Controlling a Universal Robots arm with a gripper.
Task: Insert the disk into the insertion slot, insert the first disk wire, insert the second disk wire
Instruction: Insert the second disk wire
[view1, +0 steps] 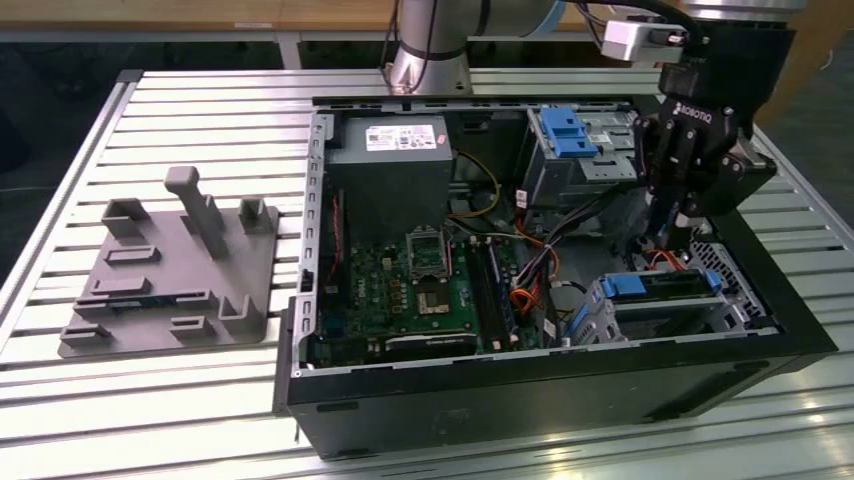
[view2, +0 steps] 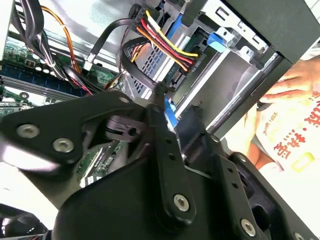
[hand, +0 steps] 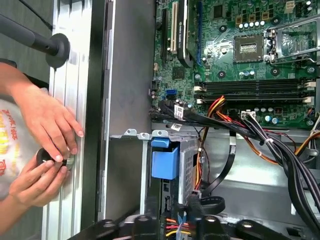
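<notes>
Closing on a thin black wire beside the blue-framed silver disk, the black robot gripper is needing to finish its grip first.

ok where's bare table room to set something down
Bare slats of the table lie in front of and behind the grey fixture, on the exterior view's left. Crowded: inside the computer case, wires around the pincer.

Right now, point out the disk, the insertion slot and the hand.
disk (view1: 663, 286): exterior view, its blue-framed upper side.
insertion slot (view1: 667, 316): exterior view, grey wall below the disk.
hand (view1: 659, 241): exterior view, its lower tip.
</notes>
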